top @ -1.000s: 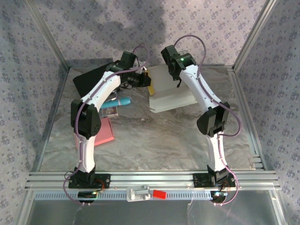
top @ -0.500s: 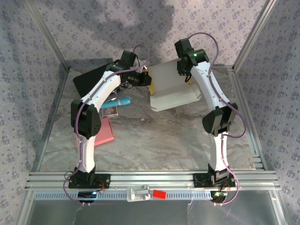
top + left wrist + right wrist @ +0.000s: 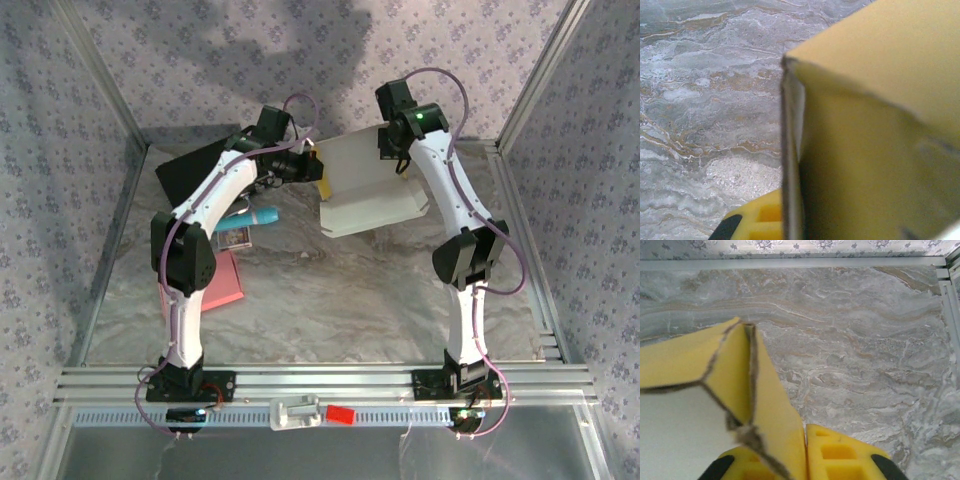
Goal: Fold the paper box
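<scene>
Seen from above, both my arms reach to the far middle of the marbled tabletop [image 3: 330,300]. There the paper box [image 3: 365,195] lies as a pale, partly raised sheet of card. My left hand [image 3: 314,172] meets its left edge and my right hand [image 3: 401,162] its far right corner. From this height the fingers of both are too small, and too covered by the wrists, to read.

From my left wrist, the box stands close on the right as a blurred yellowish wall, cut off at the top, right and bottom. Its raw dark edge runs straight down beside one yellow finger [image 3: 757,224] at the bottom of the picture. The opposite finger is hidden behind the card. This hand is closed tight, pinching that panel.

From my right wrist, two yellow fingers [image 3: 845,460] sit at the bottom edge, cut off by the frame. They are pressed together on a thin flap of the box that rises between them. The flap's ragged edges meet at a peak above, and whiter card spreads off to the lower left. Bare tabletop and a metal rail [image 3: 790,262] lie beyond.

Left of the box, partly under my left arm, are several things:
- a black board [image 3: 185,172]
- a teal object [image 3: 255,216]
- a pink flat item [image 3: 225,285]
- a small packet [image 3: 235,240], too small to identify
</scene>
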Controlling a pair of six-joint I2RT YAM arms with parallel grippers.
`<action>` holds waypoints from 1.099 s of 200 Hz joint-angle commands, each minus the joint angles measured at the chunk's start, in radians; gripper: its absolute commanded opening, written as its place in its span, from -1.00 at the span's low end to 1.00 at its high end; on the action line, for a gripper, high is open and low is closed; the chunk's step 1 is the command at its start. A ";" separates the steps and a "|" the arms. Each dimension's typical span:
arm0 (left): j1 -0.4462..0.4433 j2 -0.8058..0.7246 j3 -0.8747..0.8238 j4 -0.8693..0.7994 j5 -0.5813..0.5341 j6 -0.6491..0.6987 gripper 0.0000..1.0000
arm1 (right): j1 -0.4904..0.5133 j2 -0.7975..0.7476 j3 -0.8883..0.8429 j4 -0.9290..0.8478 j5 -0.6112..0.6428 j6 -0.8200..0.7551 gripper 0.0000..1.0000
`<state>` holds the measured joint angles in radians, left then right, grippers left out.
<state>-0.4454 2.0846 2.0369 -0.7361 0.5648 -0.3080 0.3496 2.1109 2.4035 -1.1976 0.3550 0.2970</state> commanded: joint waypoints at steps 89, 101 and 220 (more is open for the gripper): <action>-0.043 0.006 0.056 -0.072 -0.174 -0.120 -1.00 | 0.126 0.072 0.005 -0.046 0.576 -0.035 -1.00; -0.051 0.007 0.051 -0.078 -0.190 -0.135 -1.00 | 0.129 0.083 0.007 -0.063 0.597 -0.030 -1.00; -0.063 0.015 0.052 -0.120 -0.147 -0.177 -1.00 | 0.104 0.011 -0.030 -0.076 0.292 0.015 -0.70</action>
<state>-0.5106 2.0914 2.0583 -0.8165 0.3996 -0.4774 0.4824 2.1883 2.3989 -1.2705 0.7868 0.2790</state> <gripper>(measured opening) 0.058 0.084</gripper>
